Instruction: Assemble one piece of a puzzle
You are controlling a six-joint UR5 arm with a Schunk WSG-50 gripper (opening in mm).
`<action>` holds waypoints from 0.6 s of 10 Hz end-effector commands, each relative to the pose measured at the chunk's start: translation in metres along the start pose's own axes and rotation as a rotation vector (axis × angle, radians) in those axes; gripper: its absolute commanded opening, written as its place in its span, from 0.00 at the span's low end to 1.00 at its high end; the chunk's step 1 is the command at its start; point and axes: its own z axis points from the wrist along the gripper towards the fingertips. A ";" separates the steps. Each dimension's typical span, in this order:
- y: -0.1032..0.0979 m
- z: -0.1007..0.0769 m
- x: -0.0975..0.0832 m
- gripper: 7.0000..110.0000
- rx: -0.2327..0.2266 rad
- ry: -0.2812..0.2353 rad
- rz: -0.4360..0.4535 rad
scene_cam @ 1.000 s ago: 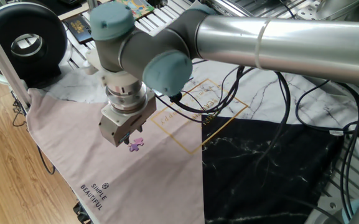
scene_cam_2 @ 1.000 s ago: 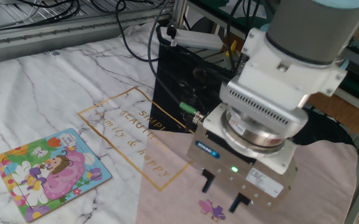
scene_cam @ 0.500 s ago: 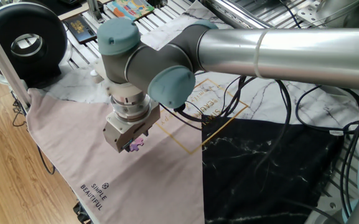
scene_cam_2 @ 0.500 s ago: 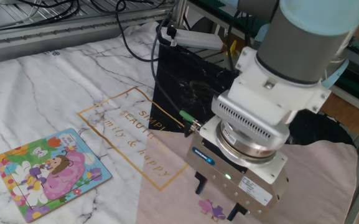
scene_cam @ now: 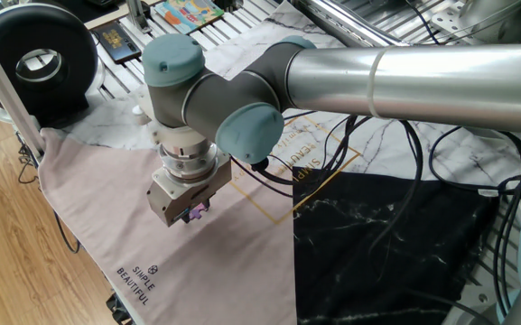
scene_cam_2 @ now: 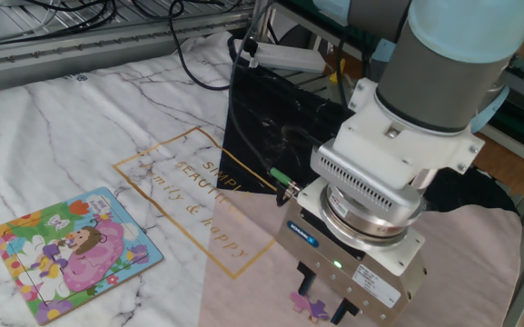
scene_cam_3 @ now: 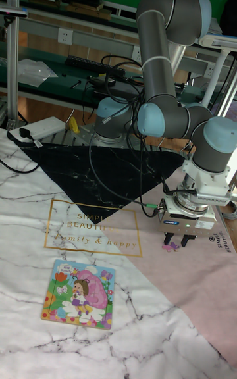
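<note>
While the bench (scene_cam_3: 26, 326) lies under a marble-print, black and pink cloth (scene_cam: 106, 199), the arm (scene_cam: 395, 68) reaches over it and points its hand (scene_cam_2: 325, 307) straight down at the pink part. On the white marble part, well apart from the hand, the puzzle (scene_cam_3: 79, 293) lies flat with its pink, yellow and green picture up. The hand's two fingers (scene_cam_2: 304, 280) stand apart, low over the cloth, one on each side of the piece (scene_cam_2: 305, 305). That piece, purple and knobbed, lies flat on the pink cloth between them; whether the fingers touch it I cannot tell. From the tall fixed view the piece (scene_cam_3: 172, 245) shows just under the hand (scene_cam_3: 176, 241).
</note>
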 end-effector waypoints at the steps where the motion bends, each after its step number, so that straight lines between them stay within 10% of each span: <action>1: 0.000 -0.003 -0.004 0.36 0.006 -0.004 -0.006; 2: -0.003 -0.005 -0.005 0.57 0.017 0.000 -0.012; 5: -0.012 -0.003 -0.007 0.57 0.045 0.008 -0.026; 6: -0.012 -0.001 -0.006 0.36 0.039 0.011 -0.029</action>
